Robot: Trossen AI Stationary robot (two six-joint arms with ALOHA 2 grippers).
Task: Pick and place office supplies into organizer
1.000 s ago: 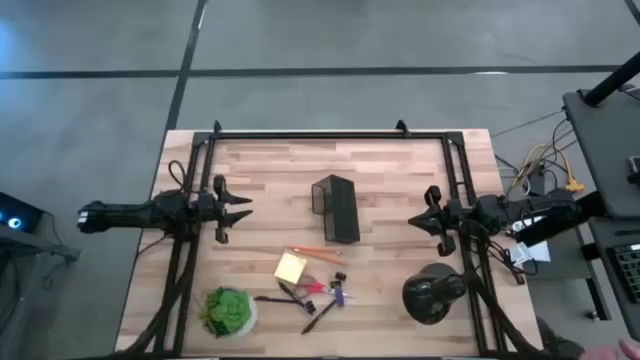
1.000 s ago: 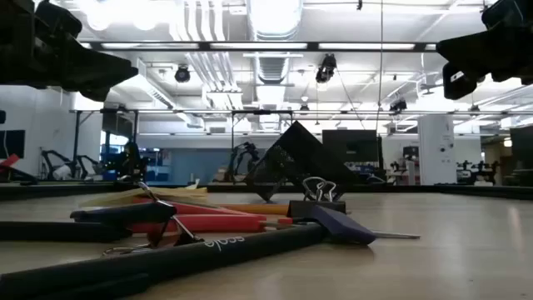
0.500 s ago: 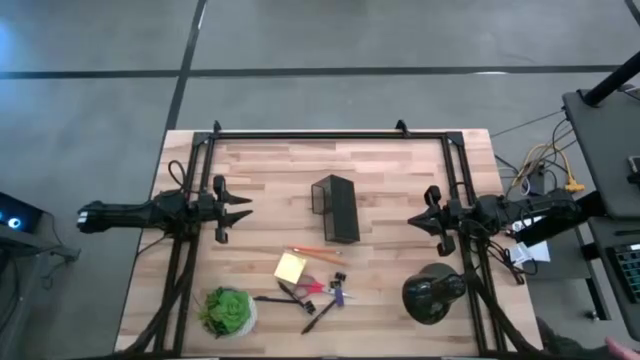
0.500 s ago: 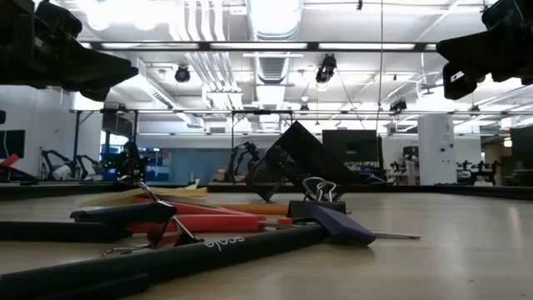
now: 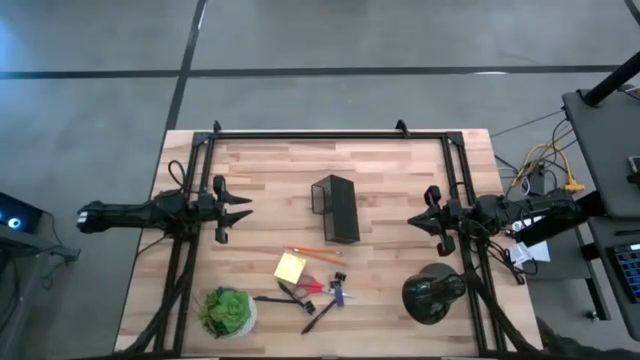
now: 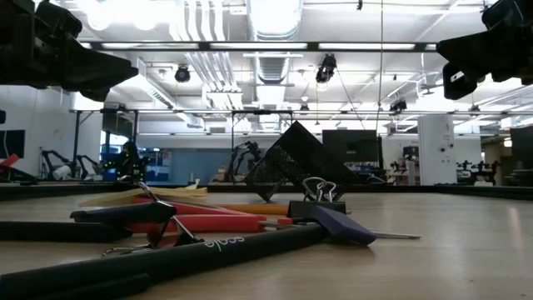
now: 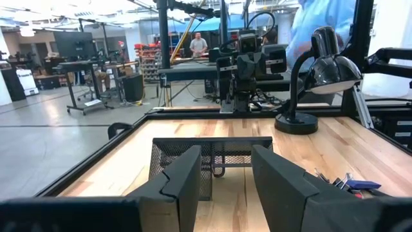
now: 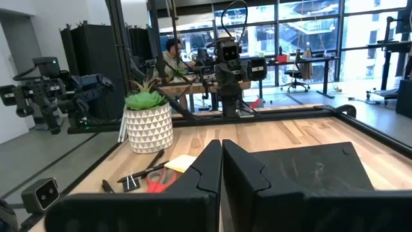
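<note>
The black mesh organizer (image 5: 335, 207) stands at the table's middle, also in the left wrist view (image 7: 212, 161). Nearer the front edge lie the office supplies: a yellow sticky-note pad (image 5: 290, 266), an orange pencil (image 5: 315, 251), red-handled scissors (image 5: 312, 288), black pens (image 5: 320, 315), small clips (image 5: 340, 277) and a purple piece (image 5: 338, 295). My left gripper (image 5: 246, 207) hovers open at the table's left side, pointing level at the organizer. My right gripper (image 5: 412, 222) hovers shut at the right side, above the table.
A green potted plant (image 5: 228, 311) stands at the front left. A black domed desk lamp (image 5: 433, 292) stands at the front right. A black frame (image 5: 330, 134) runs along the far edge and both sides. Bare wood lies between the organizer and each gripper.
</note>
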